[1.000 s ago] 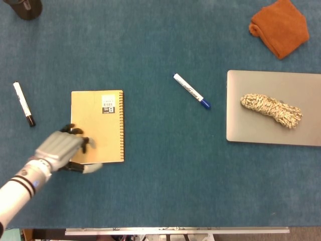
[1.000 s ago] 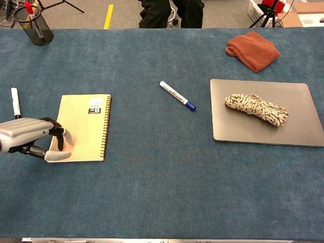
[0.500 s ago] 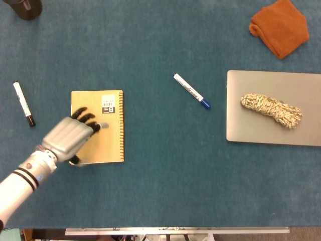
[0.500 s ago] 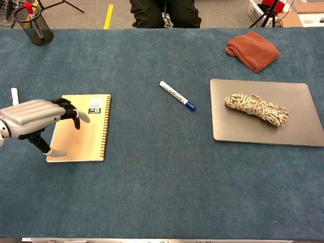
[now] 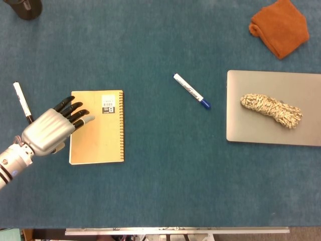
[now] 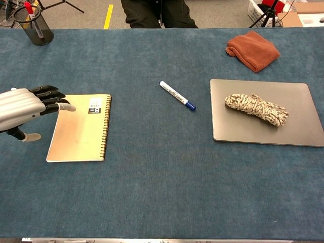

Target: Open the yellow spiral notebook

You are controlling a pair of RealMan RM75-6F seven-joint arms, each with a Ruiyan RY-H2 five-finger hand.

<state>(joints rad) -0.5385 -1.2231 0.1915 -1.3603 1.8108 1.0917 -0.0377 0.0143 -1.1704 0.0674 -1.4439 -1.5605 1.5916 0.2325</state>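
Observation:
The yellow spiral notebook [image 5: 98,127] [image 6: 81,127] lies closed and flat on the blue table, its wire spine along its right edge. My left hand [image 5: 50,130] [image 6: 23,107] hovers over the notebook's left edge, raised off the cover, fingers spread and pointing toward the notebook's top. It holds nothing. My right hand appears in neither view.
A black-capped marker [image 5: 23,103] lies left of the hand. A blue-capped marker [image 5: 191,91] rests mid-table. At right, a grey laptop [image 5: 301,133] carries a coil of rope [image 5: 271,110]. An orange cloth [image 5: 280,26] sits at far right, a pen cup [image 6: 33,23] at far left.
My left hand has lifted off the notebook's lower left corner and drawn back left and upward, its fingers uncurling and spreading. The notebook stays closed where it was.

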